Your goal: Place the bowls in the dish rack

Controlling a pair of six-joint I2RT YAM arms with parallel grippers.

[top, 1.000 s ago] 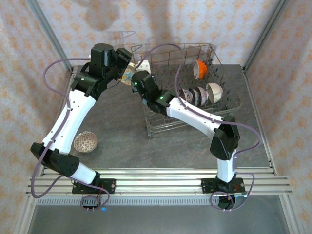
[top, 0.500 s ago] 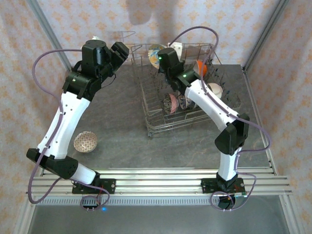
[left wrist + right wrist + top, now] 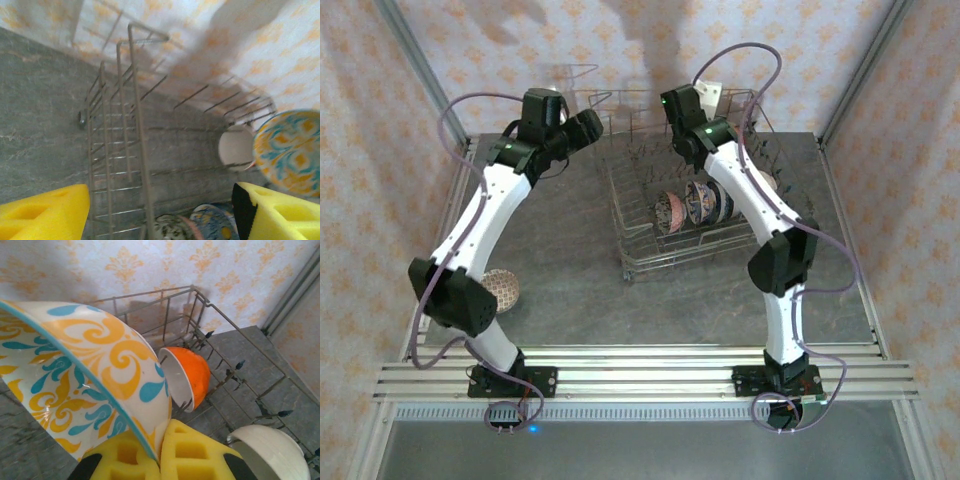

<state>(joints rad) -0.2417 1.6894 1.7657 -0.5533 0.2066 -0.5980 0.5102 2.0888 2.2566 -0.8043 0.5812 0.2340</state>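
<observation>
The dish rack (image 3: 620,205) by the table's (image 3: 560,250) far edge held several bowls (image 3: 695,205). My right claw (image 3: 162,440) was clamped on a yellow-patterned bowl (image 3: 85,370) above it; the left claw (image 3: 162,212) stood apart, empty. One loose bowl (image 3: 506,290) lay near the left edge, unloaded.

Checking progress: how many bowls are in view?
6 at least: a yellow-patterned bowl in the right gripper; an orange bowl and a white bowl in the dish rack; two patterned bowls mid-rack; one bowl on the table. The right arm may hide more.

Left arm's black elbow (image 3: 450,298) half hides a small round patterned ceramic bowl (image 3: 506,290) left of the grey wire dish rack (image 3: 620,215).
</observation>
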